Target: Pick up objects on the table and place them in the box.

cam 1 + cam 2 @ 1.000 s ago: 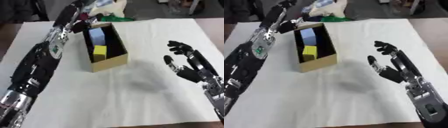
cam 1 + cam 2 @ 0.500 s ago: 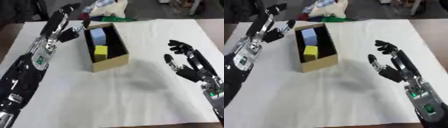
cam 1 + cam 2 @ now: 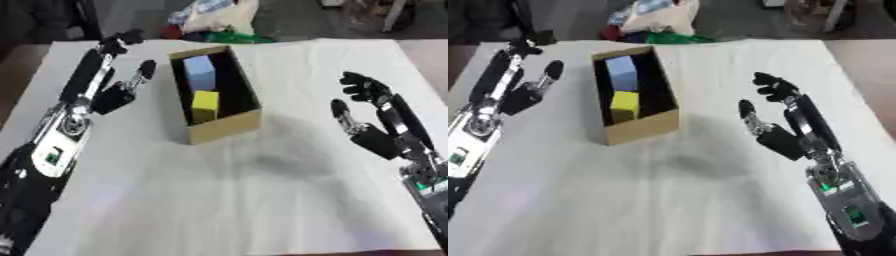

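left robot hand point(image 3: 112, 95): over the counter's left side, just left of the box, fingers close together and bent to the right at the tips, pointing to the far edge, thumb out toward the box wall, nothing held
right robot hand point(image 3: 374, 125): right of centre, well apart from the box, palm turned to the left, fingers relaxed and slightly bent at the tips, thumb out, nothing held
arms: left one in from the lower left, black with silver joints; right one in from the lower right corner, small green light on the forearm
box point(image 3: 229, 125): open-topped brown cardboard, upright on the counter, left of centre, long side running away from the camera, slightly askew
blue block point(image 3: 199, 73): inside the box, far end, standing against the left wall
yellow block point(image 3: 206, 103): inside the box, near end, just in front of the blue block, touching or nearly touching it, cannot tell which
counter point(image 3: 262, 200): covered with a white cloth, faint creases, shadow on the cloth just right of and in front of the box
far edge: bundle of white and light-coloured bags point(image 3: 214, 17) beyond the cloth, something green point(image 3: 229, 36) and something red point(image 3: 171, 32) beside it, too blurred to make out
loose objects on the cloth: none seen outside the box
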